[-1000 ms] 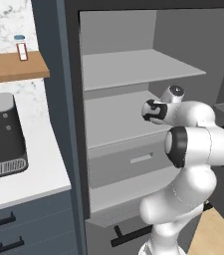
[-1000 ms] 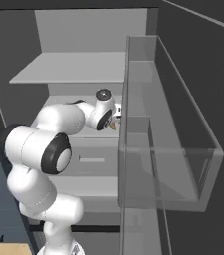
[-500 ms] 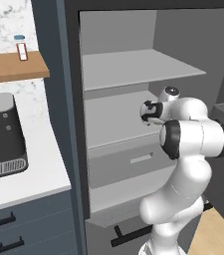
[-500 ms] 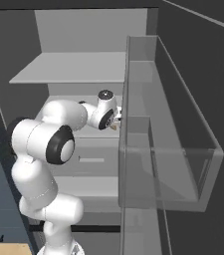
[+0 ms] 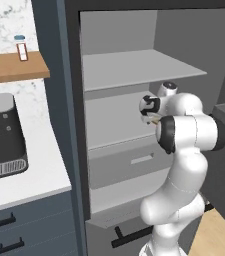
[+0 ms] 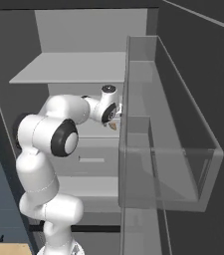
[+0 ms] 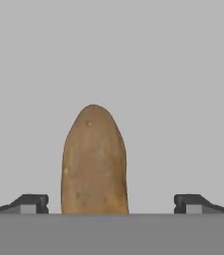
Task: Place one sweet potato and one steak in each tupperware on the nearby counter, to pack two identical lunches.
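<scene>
A sweet potato (image 7: 94, 159), orange-brown and tapering, lies on the grey fridge shelf and points away from the hand. My gripper (image 7: 111, 203) is open, with its two dark fingertips (image 7: 31, 201) standing wide on either side of the potato's near end and not touching it. From the base, the gripper (image 5: 150, 114) reaches into the middle shelf of the open fridge, and a sliver of the sweet potato (image 6: 113, 125) peeks out under the gripper (image 6: 114, 118). The white counter (image 5: 29, 185) lies to the left. The steak and the tupperware are out of view.
A black appliance (image 5: 1, 135) stands on the counter, under a wooden wall shelf (image 5: 14, 67) with small bottles. The fridge has an upper shelf (image 5: 134, 67) and a grey drawer (image 5: 129, 162) below the hand. The open door's clear bins (image 6: 183, 149) crowd the right side.
The hand has edged slightly deeper into the fridge shelf, and the elbow has swung in behind it. The jaws have stayed open.
</scene>
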### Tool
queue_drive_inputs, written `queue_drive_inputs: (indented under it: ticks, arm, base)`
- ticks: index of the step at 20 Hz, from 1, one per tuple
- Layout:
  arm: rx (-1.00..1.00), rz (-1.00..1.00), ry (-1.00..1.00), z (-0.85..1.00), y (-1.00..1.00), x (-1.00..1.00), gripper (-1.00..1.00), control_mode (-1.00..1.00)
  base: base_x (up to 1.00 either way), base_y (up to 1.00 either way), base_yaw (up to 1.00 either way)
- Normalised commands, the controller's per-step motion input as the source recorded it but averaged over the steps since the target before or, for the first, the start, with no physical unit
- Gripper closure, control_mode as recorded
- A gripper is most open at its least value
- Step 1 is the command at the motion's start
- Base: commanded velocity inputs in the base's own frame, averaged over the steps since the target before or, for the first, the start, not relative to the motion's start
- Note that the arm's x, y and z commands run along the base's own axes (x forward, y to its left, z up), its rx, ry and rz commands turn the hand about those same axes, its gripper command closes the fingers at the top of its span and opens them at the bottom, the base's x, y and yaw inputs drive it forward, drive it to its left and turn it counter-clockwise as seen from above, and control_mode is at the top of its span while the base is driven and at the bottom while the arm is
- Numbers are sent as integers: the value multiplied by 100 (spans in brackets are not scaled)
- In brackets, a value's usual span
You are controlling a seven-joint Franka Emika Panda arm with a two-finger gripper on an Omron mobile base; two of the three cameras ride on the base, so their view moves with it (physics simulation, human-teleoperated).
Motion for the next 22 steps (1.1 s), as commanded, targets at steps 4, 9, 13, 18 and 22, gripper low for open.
queue_drive_inputs:
  ticks: [4,9,13,18,22]
  arm:
    - [0,0,4,-43,4,-23,100,-100]
    - [0,-2,0,-12,27,-55,100,-100]
    - [0,-5,0,0,38,-68,100,-100]
    - [0,-8,0,17,37,-80,100,-100]
    - [-1,-8,-3,42,18,-84,100,-100]
  base:
    - [0,0,0]
    - [0,0,0]
    - [0,0,0]
    - [0,0,0]
    - [0,0,0]
